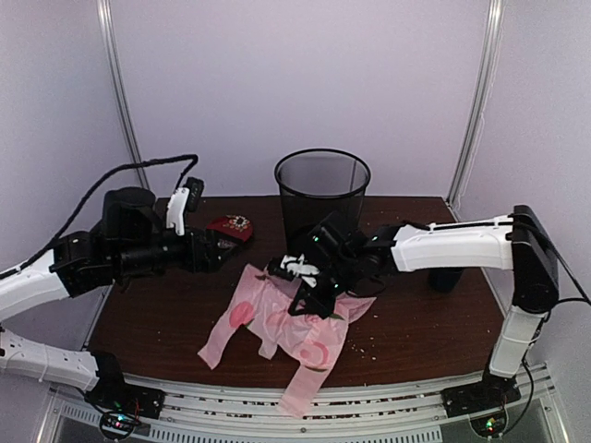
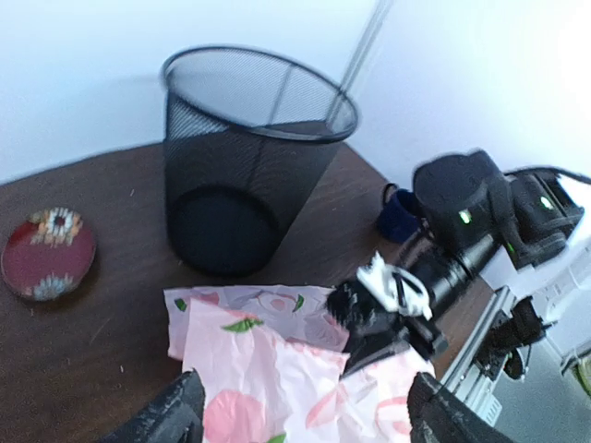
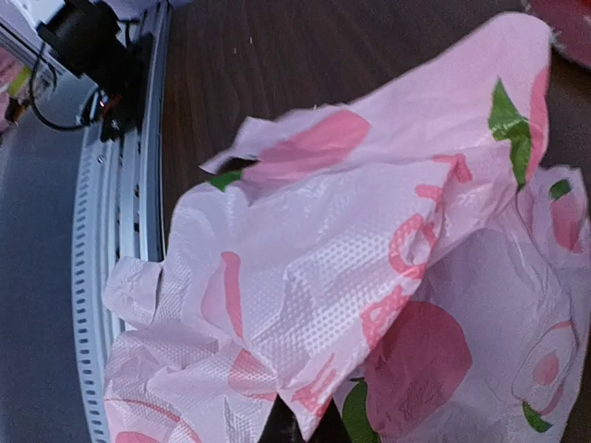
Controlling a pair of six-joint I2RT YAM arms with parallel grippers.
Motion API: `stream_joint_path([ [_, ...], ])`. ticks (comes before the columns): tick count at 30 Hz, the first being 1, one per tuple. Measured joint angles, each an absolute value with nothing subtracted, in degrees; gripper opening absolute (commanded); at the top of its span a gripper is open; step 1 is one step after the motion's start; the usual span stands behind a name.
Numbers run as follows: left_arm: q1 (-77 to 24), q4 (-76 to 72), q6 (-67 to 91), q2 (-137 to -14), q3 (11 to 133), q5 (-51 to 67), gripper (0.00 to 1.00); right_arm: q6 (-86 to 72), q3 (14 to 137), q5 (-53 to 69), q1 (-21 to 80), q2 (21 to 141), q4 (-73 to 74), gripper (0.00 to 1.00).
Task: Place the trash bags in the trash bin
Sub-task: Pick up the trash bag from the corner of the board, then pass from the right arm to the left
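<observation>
Toward the table's front edge, the crinkly pale-pink plastic trash bag (image 1: 277, 332) lies spread under my right gripper (image 1: 309, 288); its jaws grip the bag. My left gripper (image 2: 305, 399) gapes wide, empty. Wider than the black wire-mesh bin (image 1: 319, 208) by the back edge, the bag may drape over the rim

My right gripper (image 1: 309, 286) sits at the top edge of the pale-pink trash bag (image 1: 277, 332), spread on the dark table (image 1: 416, 323) just before the black mesh trash bin (image 1: 321, 194); my left gripper (image 1: 214, 251) hangs near a red dish (image 1: 230, 226).
</observation>
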State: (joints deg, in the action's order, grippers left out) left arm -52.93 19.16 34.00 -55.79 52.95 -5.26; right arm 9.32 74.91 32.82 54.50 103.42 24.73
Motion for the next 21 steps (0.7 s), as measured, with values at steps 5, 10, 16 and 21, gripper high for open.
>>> stream_joint_path([
  [5,-52.9,21.3,25.7,-53.9,58.0,5.6,0.24,6.7,72.6,40.6,46.2,91.7,24.1,0.00],
  [10,-56.3,20.9,20.2,-58.2,56.5,18.2,0.44,5.5,64.5,45.5,41.8,81.5,21.9,0.00],
  [16,-62.4,10.7,21.5,-65.6,48.8,24.7,0.75,5.7,57.6,45.0,39.7,77.3,22.0,0.00],
  [21,-62.5,0.7,31.4,-72.5,46.0,22.0,0.74,5.8,54.7,42.7,37.8,74.6,20.3,0.00],
])
